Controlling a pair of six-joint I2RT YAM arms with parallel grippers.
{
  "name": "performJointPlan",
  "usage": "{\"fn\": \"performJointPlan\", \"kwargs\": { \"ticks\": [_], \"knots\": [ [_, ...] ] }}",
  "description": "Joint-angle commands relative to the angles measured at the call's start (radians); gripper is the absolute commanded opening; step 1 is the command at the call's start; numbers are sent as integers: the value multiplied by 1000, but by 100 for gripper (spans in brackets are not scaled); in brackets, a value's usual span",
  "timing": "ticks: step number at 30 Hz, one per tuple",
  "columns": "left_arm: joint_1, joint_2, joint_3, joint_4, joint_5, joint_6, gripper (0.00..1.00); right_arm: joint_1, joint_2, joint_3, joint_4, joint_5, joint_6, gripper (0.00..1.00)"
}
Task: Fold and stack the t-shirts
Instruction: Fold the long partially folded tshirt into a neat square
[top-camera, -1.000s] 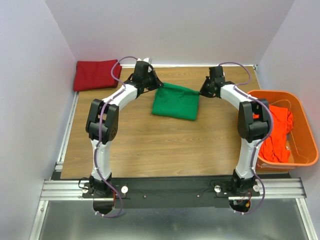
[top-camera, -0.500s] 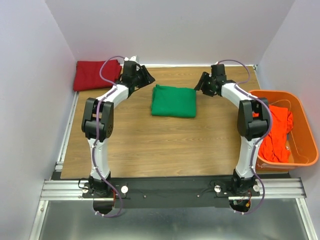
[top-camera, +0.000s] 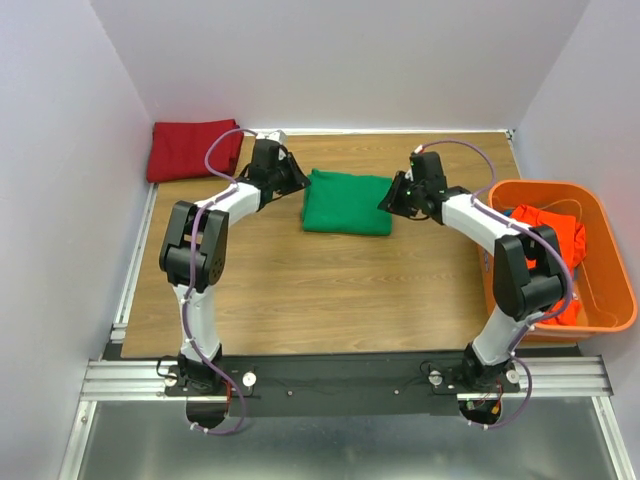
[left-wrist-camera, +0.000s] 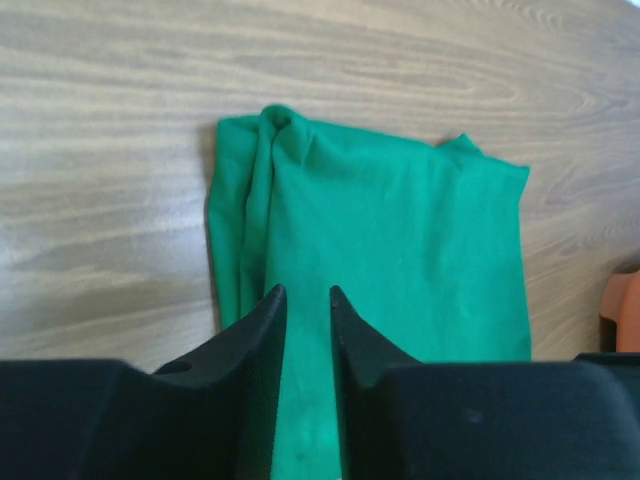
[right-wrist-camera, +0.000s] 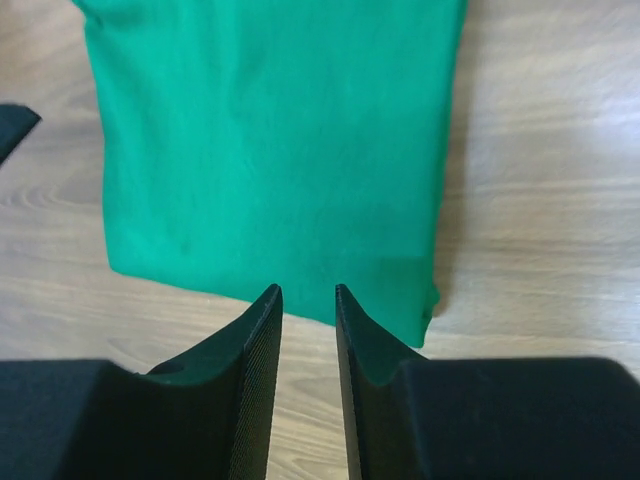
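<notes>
The bright green t-shirt (top-camera: 348, 203) lies folded into a rectangle on the wooden table, toward the back middle. My left gripper (top-camera: 296, 180) hovers at its left edge. In the left wrist view the jaws (left-wrist-camera: 307, 290) stand a narrow gap apart over the green cloth (left-wrist-camera: 400, 230), with nothing between them. My right gripper (top-camera: 388, 200) is at the shirt's right edge. In the right wrist view its jaws (right-wrist-camera: 308, 290) are slightly apart and empty, just off the shirt's edge (right-wrist-camera: 270, 130). The dark red t-shirt (top-camera: 188, 150) lies folded at the back left. The orange-red t-shirt (top-camera: 555, 235) is crumpled in the basket.
The rigid orange plastic basket (top-camera: 548, 184) stands at the table's right edge, close to my right arm. White walls close in the back and both sides. Bare wood stretches from the green shirt to the near edge.
One second ago both grippers held the green shirt's back corners. They let go, the shirt settled flat, and both grippers moved nearer along its left and right sides.
</notes>
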Motion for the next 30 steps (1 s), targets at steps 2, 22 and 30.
{"fn": "performJointPlan", "kwargs": {
  "ticks": [2, 22, 30],
  "knots": [
    [-5, -39, -25, -2, -35, 35, 45, 34, 45, -18, 31, -15, 17, 34],
    [-33, 140, 185, -238, -124, 276, 66, 40, 257, 84, 43, 54, 6, 33],
    [-42, 183, 199, -261, -178, 259, 67, 40, 204, 90, 40, 24, 9, 34]
  ]
}}
